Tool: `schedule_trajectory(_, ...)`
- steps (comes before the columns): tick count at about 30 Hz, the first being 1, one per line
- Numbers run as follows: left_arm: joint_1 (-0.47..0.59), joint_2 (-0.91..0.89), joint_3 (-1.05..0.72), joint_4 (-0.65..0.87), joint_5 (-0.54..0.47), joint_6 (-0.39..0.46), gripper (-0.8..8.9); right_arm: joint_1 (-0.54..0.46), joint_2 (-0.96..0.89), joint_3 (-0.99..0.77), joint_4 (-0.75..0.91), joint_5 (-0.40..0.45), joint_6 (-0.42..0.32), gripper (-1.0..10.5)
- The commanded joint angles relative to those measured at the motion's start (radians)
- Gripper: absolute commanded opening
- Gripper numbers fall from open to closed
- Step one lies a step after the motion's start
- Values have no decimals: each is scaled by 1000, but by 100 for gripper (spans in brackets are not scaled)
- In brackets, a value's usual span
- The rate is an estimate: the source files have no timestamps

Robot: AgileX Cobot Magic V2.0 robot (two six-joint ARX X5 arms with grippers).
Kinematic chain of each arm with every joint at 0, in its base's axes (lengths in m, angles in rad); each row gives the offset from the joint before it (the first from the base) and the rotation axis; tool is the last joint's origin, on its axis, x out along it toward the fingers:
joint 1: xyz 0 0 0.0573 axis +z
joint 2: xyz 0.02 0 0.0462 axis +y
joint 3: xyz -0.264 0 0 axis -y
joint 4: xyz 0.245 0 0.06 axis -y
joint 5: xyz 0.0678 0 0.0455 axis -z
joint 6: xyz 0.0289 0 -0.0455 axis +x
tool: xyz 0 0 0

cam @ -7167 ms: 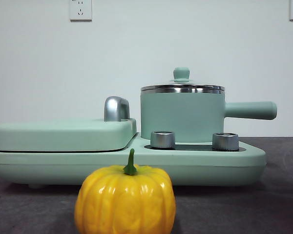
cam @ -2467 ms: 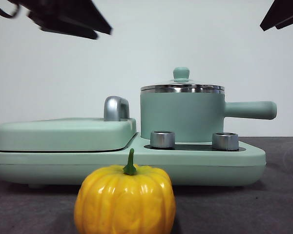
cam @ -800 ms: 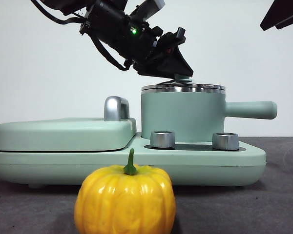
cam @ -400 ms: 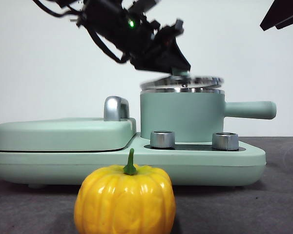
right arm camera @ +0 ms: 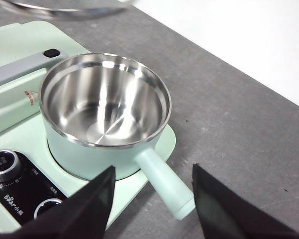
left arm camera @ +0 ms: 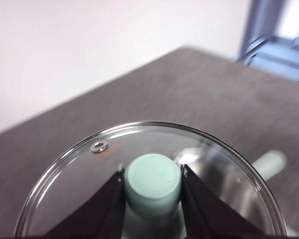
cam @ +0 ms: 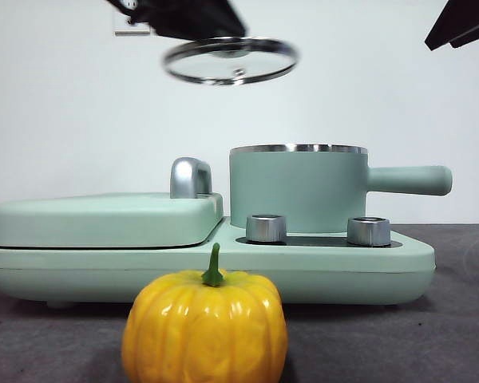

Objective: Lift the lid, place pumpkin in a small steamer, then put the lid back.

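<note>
My left gripper (left arm camera: 153, 179) is shut on the mint-green knob of the clear glass lid (left arm camera: 84, 184). In the front view the lid (cam: 230, 61) hangs high in the air, up and to the left of the small steamer (cam: 298, 190), under the dark left arm (cam: 184, 14). The steamer stands uncovered; the right wrist view shows its bare steel inside (right arm camera: 103, 102) with nothing in it. The yellow pumpkin (cam: 204, 327) sits on the table in front of the cooker. My right gripper (right arm camera: 152, 199) hovers open above the steamer's handle (right arm camera: 164, 181); it shows as a black tip (cam: 461, 22) at the top right.
The steamer stands on a mint-green cooker base (cam: 319, 267) with two steel dials (cam: 266, 228). A wide flat mint-green cover (cam: 104, 219) with a chrome handle (cam: 189, 177) fills the cooker's left half. Grey tabletop (cam: 455, 335) lies around.
The left gripper has lifted the lid off the steamer and carried it up and to the left. The steamer now stands uncovered. The pumpkin has not moved, but the right arm has.
</note>
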Motion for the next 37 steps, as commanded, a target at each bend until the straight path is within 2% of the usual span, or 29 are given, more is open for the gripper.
schedule_trajectory(1, 36, -51, 26, -72, -35, 6, 11, 6, 6, 19, 7, -5, 13, 246)
schedule_trajectory(5, 100, -113, 25, -201, -55, 18, 11, 40, 6, 19, -5, -8, 14, 246)
schedule_trajectory(9, 154, -166, 0, -291, -56, 19, 12, 136, 8, 19, -45, -9, 12, 246)
schedule_trajectory(13, 194, -242, -64, -297, -65, 18, 12, 266, 37, 19, -102, -9, -4, 251)
schedule_trajectory(17, 231, -328, -133, -305, -88, 17, 12, 389, 97, 19, -148, -8, -14, 307)
schedule_trajectory(22, 267, -409, -168, -349, -89, 14, 11, 509, 191, 19, -152, -7, -14, 307)
schedule_trajectory(26, 282, -441, -168, -353, -89, -6, 11, 576, 264, 19, -135, -8, -15, 316)
schedule_trajectory(30, 283, -452, -168, -350, -89, -12, 11, 637, 333, 19, -124, -8, -21, 392)
schedule_trajectory(37, 283, -452, -168, -349, -89, -13, 11, 709, 421, 19, -55, -8, -21, 394)
